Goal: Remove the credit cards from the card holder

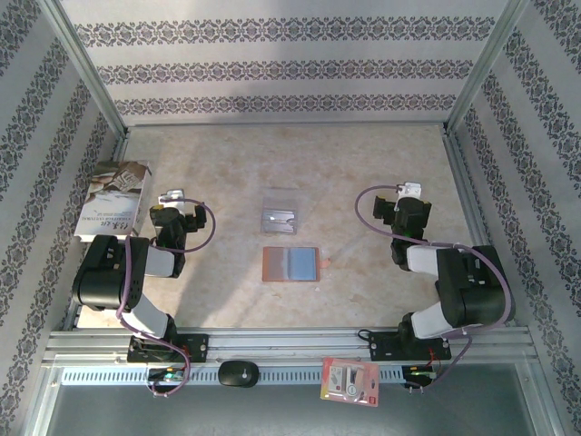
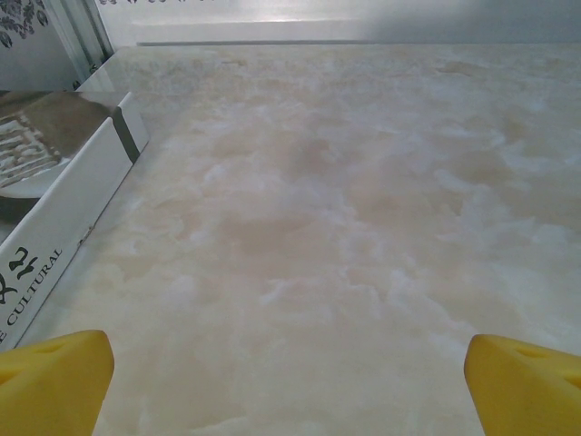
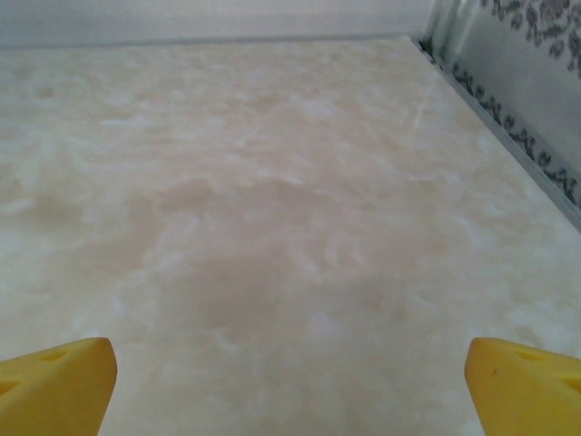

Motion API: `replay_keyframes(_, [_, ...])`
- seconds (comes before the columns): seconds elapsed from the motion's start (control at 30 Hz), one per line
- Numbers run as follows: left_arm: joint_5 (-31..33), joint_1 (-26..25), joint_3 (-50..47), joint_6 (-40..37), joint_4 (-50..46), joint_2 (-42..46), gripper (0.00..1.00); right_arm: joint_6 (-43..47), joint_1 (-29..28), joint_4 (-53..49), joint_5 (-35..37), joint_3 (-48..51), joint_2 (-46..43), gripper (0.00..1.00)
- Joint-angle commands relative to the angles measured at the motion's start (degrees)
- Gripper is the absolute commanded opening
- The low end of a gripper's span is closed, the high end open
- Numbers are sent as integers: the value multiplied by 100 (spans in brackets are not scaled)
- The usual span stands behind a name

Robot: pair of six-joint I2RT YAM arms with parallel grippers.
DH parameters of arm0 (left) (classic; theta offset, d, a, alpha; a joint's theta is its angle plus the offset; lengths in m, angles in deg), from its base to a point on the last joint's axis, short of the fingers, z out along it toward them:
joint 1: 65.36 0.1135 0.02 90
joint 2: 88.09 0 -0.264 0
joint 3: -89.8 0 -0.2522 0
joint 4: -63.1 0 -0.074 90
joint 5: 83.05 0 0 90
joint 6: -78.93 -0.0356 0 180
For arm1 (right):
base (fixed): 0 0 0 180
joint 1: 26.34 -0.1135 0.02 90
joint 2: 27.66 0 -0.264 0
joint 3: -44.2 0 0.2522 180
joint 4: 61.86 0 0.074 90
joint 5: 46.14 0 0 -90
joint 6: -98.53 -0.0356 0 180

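Left pincer [image 1: 172, 197] and right pincer [image 1: 409, 192] gaped empty either side of the flat card holder [image 1: 291, 264], which looked liable to skid if tugged unpinned.

"CULTURAL" in dark capitals along the white book's [image 2: 56, 227] edge

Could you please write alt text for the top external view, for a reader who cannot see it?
An open orange-brown card holder lies flat at centre, with a clear plastic sleeve just beyond it. The left gripper and right gripper sit apart on either side, touching neither; a book lies far left.
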Motion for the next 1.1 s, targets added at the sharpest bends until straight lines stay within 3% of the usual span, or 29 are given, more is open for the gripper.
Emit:
replay_keyframes(0.0, [-6,-30,69,33,138,25,99,139,-44,458,-109,-20,-29,98])
replay_keyframes(0.03, [-15,-30,69,33,151,22,99,161,-48,598,-167,79,-23,98])
replay_keyframes(0.1, [-63,-28,39,11,195,25,100,219,-44,1929,-255,354,463,98])
replay_keyframes(0.17, [-213,-30,-8,-46,285,17,99,184,-44,974,-282,215,185,98])
replay_keyframes(0.23, [-261,-30,11,-64,261,9,99,64,139,1313,-542,266,289,98])
replay_keyframes(0.4, [-225,-24,131,-55,43,12,99,59,52,1241,-244,295,230,98])
replay_keyframes(1.07, [-234,-34,139,-55,9,18,99,67,52,1262,-233,292,237,98])
